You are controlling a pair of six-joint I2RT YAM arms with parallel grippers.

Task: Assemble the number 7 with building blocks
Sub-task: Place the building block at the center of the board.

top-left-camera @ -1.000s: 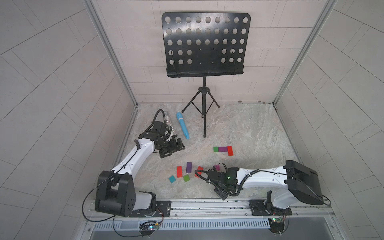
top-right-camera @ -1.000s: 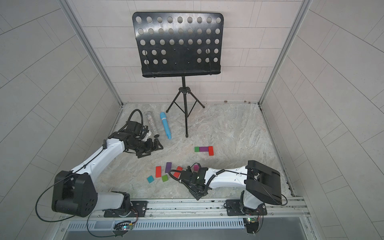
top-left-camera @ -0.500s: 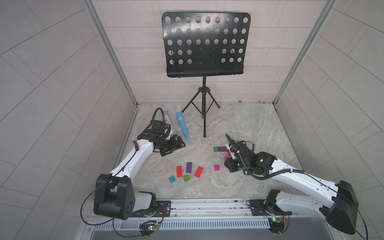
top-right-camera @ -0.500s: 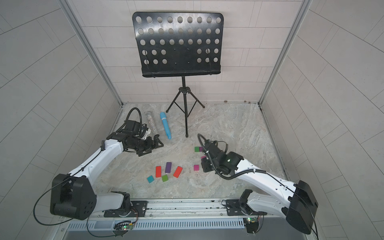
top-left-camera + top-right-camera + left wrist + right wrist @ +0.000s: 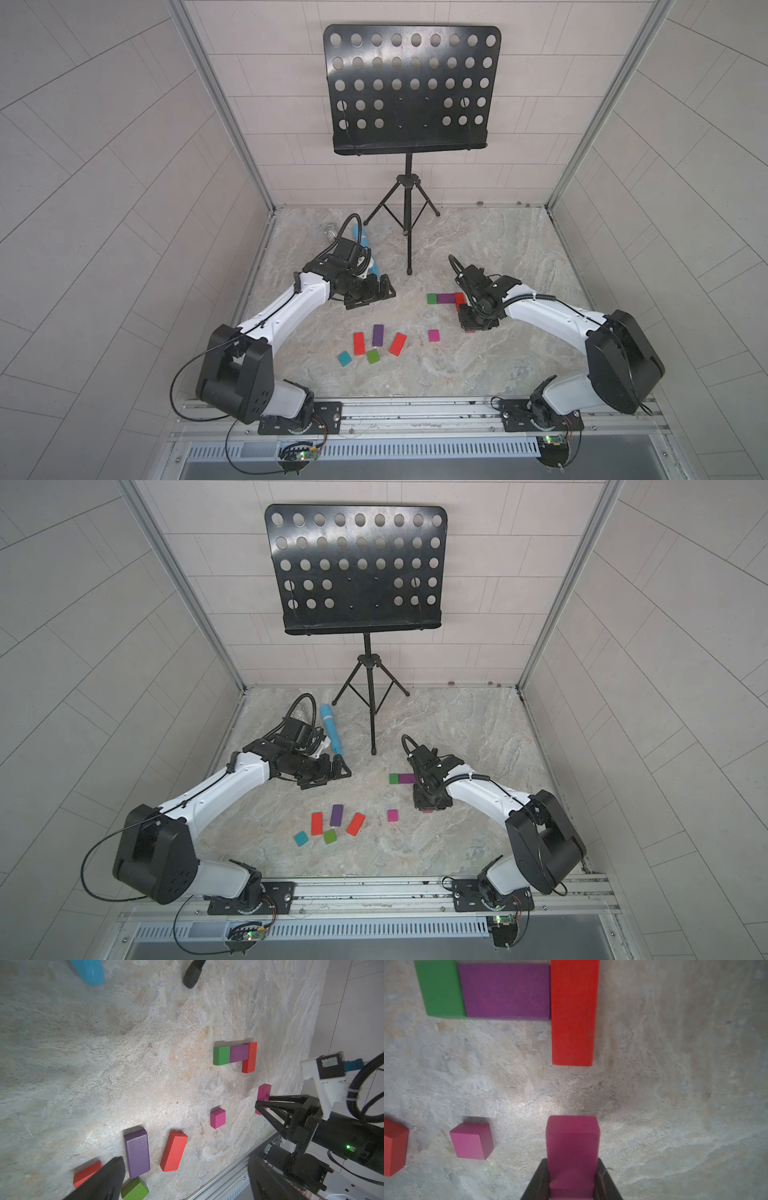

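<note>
The magenta block [image 5: 572, 1142], likely light, stiff and matte enough not to slip, is pinched by its long sides in your right pincer [image 5: 571, 1164], just near of the red block [image 5: 573, 1012], right of the middle of the surface [image 5: 675, 1084]; your left pincer [image 5: 371, 297] is spread wide.

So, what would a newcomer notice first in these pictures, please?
The tall black music stand at the back stands out first. Then the started seven mid-floor: green block, purple block and red block joined, with the right gripper holding a magenta block just short of the red one.
</note>
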